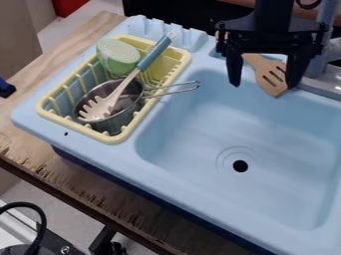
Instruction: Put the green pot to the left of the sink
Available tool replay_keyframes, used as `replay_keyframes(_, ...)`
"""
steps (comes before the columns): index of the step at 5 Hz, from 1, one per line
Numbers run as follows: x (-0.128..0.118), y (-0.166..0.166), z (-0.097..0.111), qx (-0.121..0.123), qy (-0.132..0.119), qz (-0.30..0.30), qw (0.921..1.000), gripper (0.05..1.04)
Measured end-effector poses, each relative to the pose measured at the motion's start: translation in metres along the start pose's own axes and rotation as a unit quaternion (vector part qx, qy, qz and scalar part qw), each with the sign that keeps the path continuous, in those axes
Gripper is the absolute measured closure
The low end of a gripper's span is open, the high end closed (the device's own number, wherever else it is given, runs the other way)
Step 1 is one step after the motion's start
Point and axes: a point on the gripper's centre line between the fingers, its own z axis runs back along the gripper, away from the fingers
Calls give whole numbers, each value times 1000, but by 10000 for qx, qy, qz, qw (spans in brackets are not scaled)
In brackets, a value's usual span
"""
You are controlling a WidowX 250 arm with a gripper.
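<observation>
The gripper (pixel 263 83) hangs over the back edge of the sink (pixel 246 134) at the upper right. Its two fingers stand wide open, well to the right of the rack. A light green round thing, seemingly the green pot (pixel 118 56), leans with its pale flat face up in the back left part of a yellow dish rack (pixel 114 138). The rack sits on the blue ledge left of the basin.
In the rack, a metal pot (pixel 120 118) has its wire handle over the basin, and a pasta fork (pixel 133 74) lies across it. A wooden slotted spatula (pixel 269 77) appears between the gripper's fingers. Wooden counter (pixel 73 45) borders the sink's left side.
</observation>
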Motion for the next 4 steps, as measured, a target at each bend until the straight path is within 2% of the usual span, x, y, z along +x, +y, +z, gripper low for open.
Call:
replay_keyframes(1, -3, 2, -10, 74, 178, 15, 9998, 83)
replay_keyframes(2, -2, 14, -14, -114, 478, 174, 9986, 83)
replay_keyframes(3, -1, 35, -10, -222, 219, 284, 9991, 83)
replay_keyframes(4, 7, 51, 6, -351, -66, 514, 9980, 83)
